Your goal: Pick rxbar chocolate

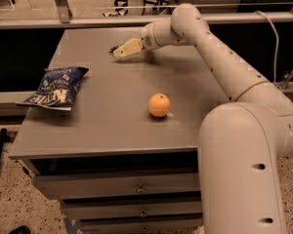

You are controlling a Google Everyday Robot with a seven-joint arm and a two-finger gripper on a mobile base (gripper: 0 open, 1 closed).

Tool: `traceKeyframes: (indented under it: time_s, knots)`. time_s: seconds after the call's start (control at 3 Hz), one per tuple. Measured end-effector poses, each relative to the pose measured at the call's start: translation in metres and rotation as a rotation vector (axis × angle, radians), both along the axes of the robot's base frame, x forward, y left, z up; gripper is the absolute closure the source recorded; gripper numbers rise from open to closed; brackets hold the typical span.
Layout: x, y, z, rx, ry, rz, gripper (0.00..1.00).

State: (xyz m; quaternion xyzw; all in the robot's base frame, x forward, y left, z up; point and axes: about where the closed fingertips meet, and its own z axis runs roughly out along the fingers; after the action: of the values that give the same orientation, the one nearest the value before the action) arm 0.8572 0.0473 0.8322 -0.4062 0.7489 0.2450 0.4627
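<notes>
The rxbar chocolate [114,48] is a small dark bar lying flat at the far middle of the grey table [107,116]. Only its left end shows; the rest is hidden behind the gripper. My gripper [123,50] is cream-coloured, reaches in from the right on the long white arm [219,62], and sits low over the table right at the bar. I cannot tell whether it touches the bar.
A blue crinkled chip bag [56,87] lies at the table's left edge. An orange [159,105] sits near the middle front. My arm's large white base [244,169] fills the front right. Drawers [136,189] are under the table.
</notes>
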Motion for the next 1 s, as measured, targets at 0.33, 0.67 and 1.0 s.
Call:
traceKeyframes:
  time_s: [0.33, 0.67, 1.0]
  knots:
    - [-0.0045, 0.0083, -0.0093, 0.008, 0.012, 0.008, 0.17]
    - [-0.007, 0.0108, -0.0118, 0.01, 0.012, 0.011, 0.41]
    - [-0.0076, 0.0075, -0.0041, -0.008, -0.012, 0.006, 0.64]
